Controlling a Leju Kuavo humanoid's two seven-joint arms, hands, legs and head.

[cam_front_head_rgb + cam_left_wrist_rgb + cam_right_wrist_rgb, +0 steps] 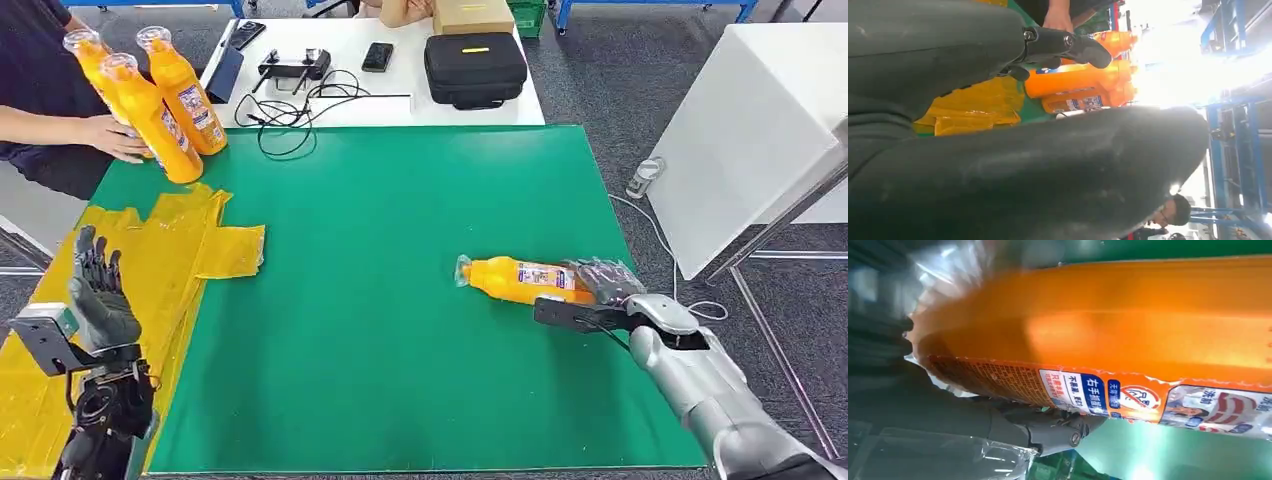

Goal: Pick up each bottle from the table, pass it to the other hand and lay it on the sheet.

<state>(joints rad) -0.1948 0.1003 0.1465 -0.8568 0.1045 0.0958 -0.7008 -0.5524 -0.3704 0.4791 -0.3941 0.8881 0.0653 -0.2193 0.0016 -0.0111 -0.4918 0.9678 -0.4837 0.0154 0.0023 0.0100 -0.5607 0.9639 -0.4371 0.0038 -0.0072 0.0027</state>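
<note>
While your right hand (603,283) grips the base end of the orange bottle (518,279), that bottle lies on its side on the green mat (380,300), cap pointing toward the mat's middle, well apart from the yellow sheet (160,260). Your left hand (100,292) is raised over the sheet's near part with fingers spread wide, holding nothing. Farther out, you've got three more orange bottles (160,95) standing tilted at the mat's far left corner under a person's hand (118,137), with a black case (475,68) and cables (290,105) on the white table (400,85) behind.
</note>
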